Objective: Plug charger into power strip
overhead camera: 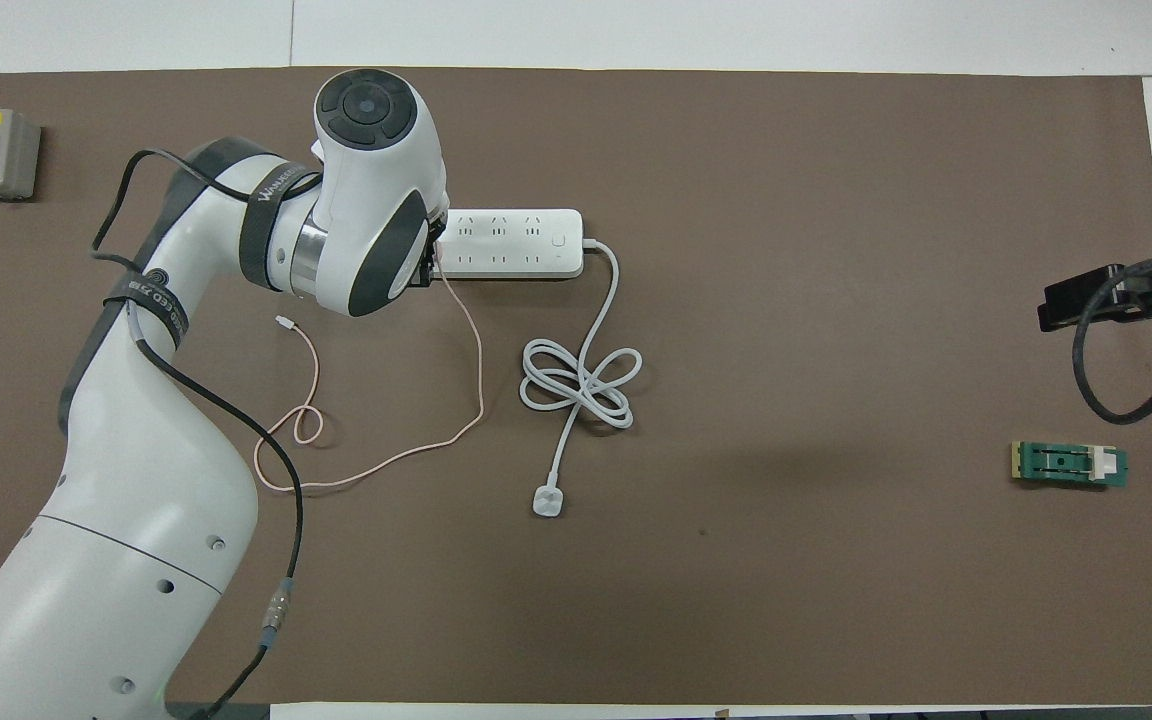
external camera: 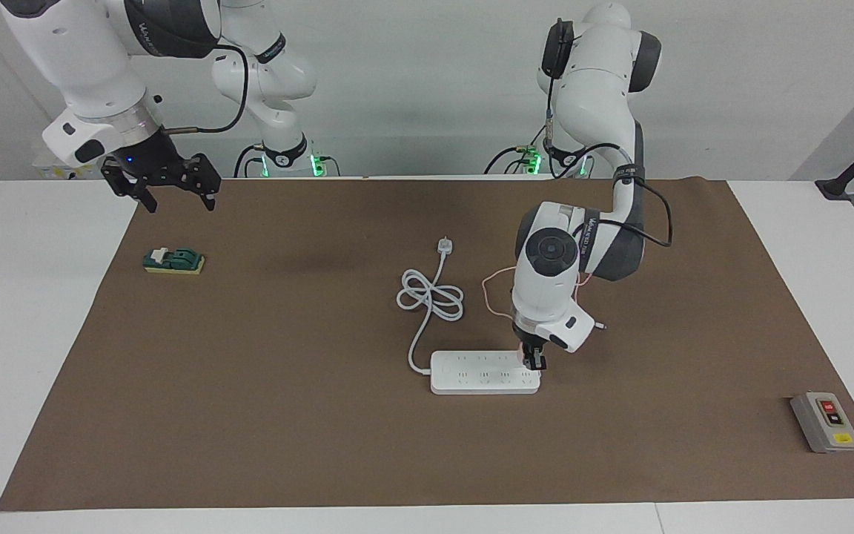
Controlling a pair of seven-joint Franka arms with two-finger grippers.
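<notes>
The white power strip lies flat mid-table; it also shows in the overhead view. My left gripper points straight down onto the strip's end toward the left arm's end of the table. It is shut on the pale pink charger, which sits against the strip's top. The overhead view hides the charger under the wrist. The thin pink cable trails from the gripper toward the robots and loops on the mat. My right gripper waits, open and empty, high over the mat's edge.
The strip's thick white looped cord and round-ended plug lie nearer to the robots than the strip. A green and yellow block lies under the right gripper. A grey button box sits at the left arm's end.
</notes>
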